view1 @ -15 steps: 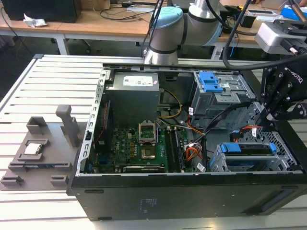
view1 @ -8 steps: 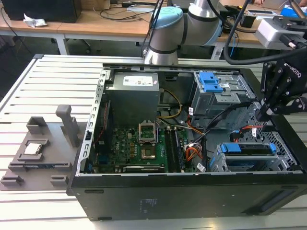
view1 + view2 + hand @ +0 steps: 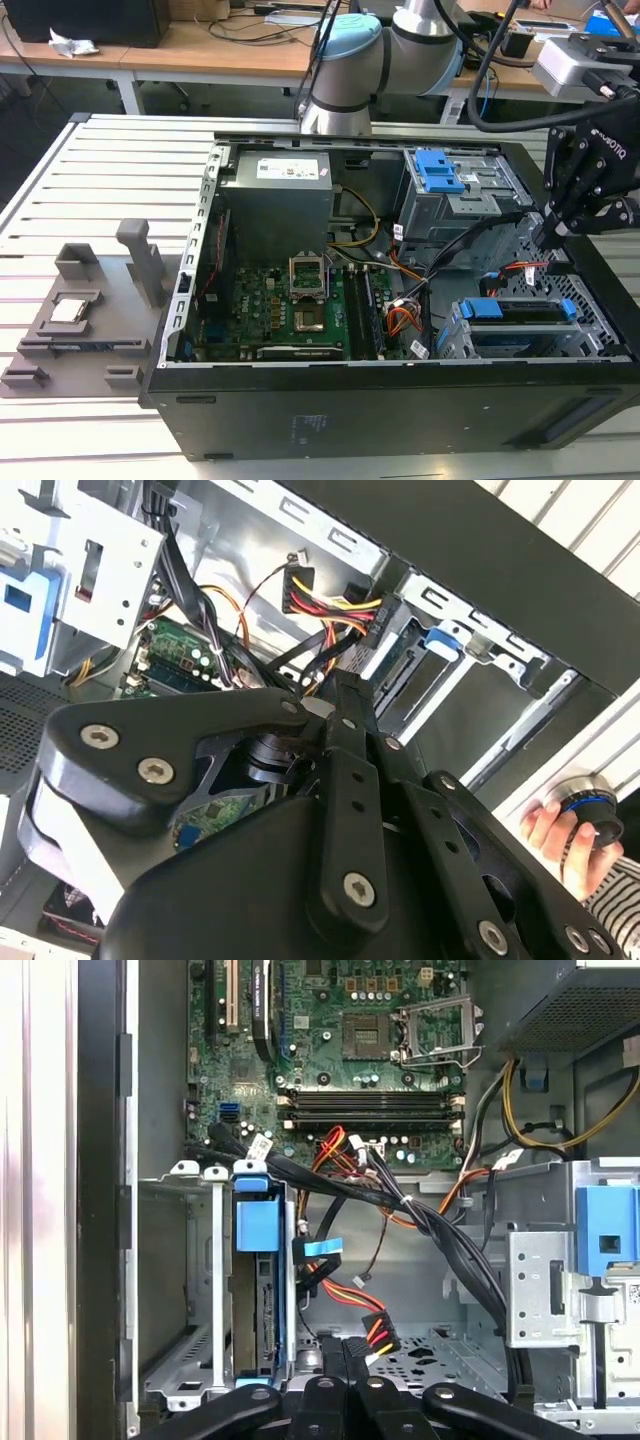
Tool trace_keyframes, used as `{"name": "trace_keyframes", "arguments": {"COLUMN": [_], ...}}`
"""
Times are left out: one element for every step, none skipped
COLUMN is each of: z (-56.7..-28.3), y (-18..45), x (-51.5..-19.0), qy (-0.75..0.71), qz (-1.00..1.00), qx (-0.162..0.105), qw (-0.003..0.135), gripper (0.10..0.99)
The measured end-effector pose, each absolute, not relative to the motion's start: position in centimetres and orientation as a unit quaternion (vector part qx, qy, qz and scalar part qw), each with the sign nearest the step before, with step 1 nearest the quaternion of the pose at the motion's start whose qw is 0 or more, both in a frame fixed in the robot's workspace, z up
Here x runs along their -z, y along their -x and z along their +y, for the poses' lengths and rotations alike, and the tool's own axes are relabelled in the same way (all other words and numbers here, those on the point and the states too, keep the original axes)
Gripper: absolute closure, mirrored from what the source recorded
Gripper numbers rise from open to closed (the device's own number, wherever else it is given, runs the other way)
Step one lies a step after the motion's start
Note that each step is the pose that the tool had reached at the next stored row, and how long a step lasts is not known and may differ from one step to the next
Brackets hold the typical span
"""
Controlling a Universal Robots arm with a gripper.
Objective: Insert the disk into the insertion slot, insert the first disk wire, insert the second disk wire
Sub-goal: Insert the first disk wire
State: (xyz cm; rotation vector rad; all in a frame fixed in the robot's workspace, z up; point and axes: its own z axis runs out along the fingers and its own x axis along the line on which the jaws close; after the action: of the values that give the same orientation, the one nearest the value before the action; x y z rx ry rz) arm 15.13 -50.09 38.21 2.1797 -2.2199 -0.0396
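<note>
Disk (image 3: 258, 1225): sits in insertion slot (image 3: 172, 1362), blue carrier outward | my end effector (image 3: 345, 1348): clenched, tips just beside red-yellow-black wire plug (image 3: 380, 1332) | grasp on plug: cannot tell

Blue-framed disk (image 3: 258, 1230) sits on edge inside the silver perforated insertion slot (image 3: 185, 1355), blue carrier end outward

Black tower case (image 3: 400, 420) lies open on slatted table (image 3: 100, 180). Inside: motherboard (image 3: 270, 310) with open CPU socket (image 3: 307, 272), power supply (image 3: 278, 200) next to it, tall grey cage (image 3: 470, 200) with blue latch (image 3: 437, 170). Grey fixture (image 3: 110, 335) beside case on the exterior view's left, processor chip (image 3: 70, 310) resting on it.
</note>
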Motion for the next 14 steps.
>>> {"name": "trace_keyframes", "arguments": {"z": [-50.0, -50.0, -49.9, -49.9, -49.9, -49.9, -49.9, -49.9, -49.9, -49.9, -49.9, -49.9, -49.9, -49.9], "y": [-15.2, -15.2, -15.4, -15.7, -16.0, -16.3, -16.4, -16.6, -16.7, -16.9, -17.0, -17.0, -17.1, -17.1], "x": [-38.1, -38.0, -37.9, -37.8, -37.8, -37.8, -37.7, -37.6, -37.6, -37.5, -37.4, -37.3, -37.2, -37.2], "qy": [-0.701, -0.701, -0.701, -0.700, -0.700, -0.701, -0.702, -0.702, -0.702, -0.703, -0.703, -0.703, -0.703, -0.703], "qz": [-0.713, -0.713, -0.713, -0.713, -0.713, -0.713, -0.712, -0.711, -0.711, -0.711, -0.711, -0.711, -0.711, -0.711], "qx": [0.013, 0.013, 0.012, 0.010, 0.005, 0.001, -0.001, -0.001, -0.001, -0.001, -0.001, -0.001, -0.001, -0.002], "qw": [0.015, 0.015, 0.016, 0.018, 0.022, 0.027, 0.028, 0.029, 0.029, 0.029, 0.029, 0.029, 0.029, 0.029], "gripper": [0.980, 0.980, 0.980, 0.980, 0.980, 0.980, 0.980, 0.980, 0.980, 0.980, 0.980, 0.980, 0.980, 0.980]}}
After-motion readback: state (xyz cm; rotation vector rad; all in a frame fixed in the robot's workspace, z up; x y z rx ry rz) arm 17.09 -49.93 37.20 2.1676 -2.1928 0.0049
